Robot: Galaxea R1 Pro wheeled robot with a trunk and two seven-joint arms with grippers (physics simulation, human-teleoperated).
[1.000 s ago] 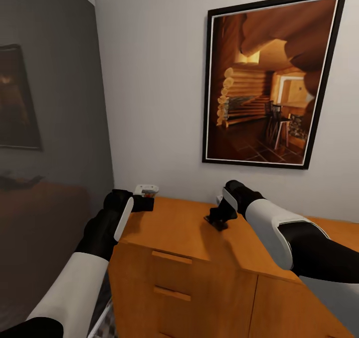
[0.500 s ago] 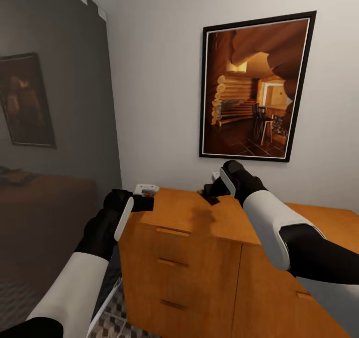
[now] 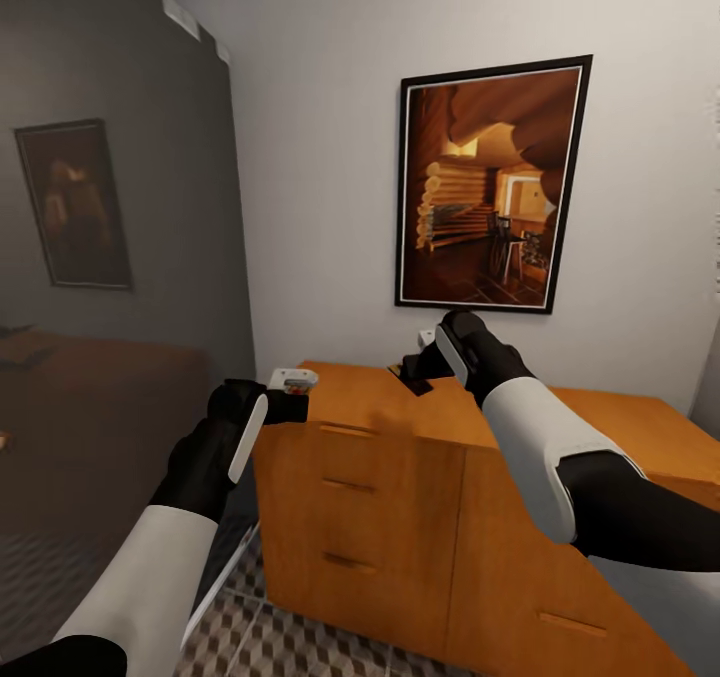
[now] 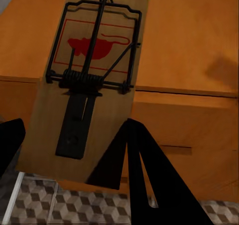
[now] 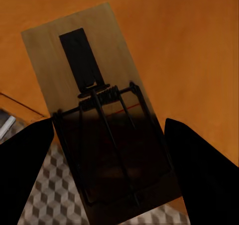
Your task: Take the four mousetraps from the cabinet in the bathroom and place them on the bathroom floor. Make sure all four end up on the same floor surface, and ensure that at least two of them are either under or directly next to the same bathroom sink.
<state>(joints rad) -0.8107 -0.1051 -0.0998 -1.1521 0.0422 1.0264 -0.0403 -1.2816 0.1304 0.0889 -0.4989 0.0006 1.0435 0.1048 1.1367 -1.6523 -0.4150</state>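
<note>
Two mousetraps are in hand. In the head view my left gripper (image 3: pixel 292 395) is shut on a mousetrap (image 3: pixel 294 381) just off the left end of the orange-brown cabinet (image 3: pixel 400 497). The left wrist view shows that mousetrap (image 4: pixel 84 85), wooden with a black wire spring and a red mouse print, pinched between the black fingers (image 4: pixel 137 170) over the cabinet's edge. My right gripper (image 3: pixel 418 369) is shut on a second mousetrap (image 3: pixel 415 382), held above the cabinet top near the wall. It appears in the right wrist view as a mousetrap (image 5: pixel 99 120) between both fingers (image 5: pixel 204 165).
The cabinet's drawers with bar handles (image 3: pixel 350 562) face me. Cube-patterned floor tiles (image 3: pixel 290 642) run along its base. A framed log-cabin picture (image 3: pixel 485 182) hangs on the wall behind. To the left, a dim room holds a brown surface (image 3: pixel 100 397) and another picture (image 3: pixel 75 207).
The camera has drawn back from the cabinet, so more of its front and the floor shows. My right gripper has risen off the cabinet top with its mousetrap. The left gripper keeps its hold.
</note>
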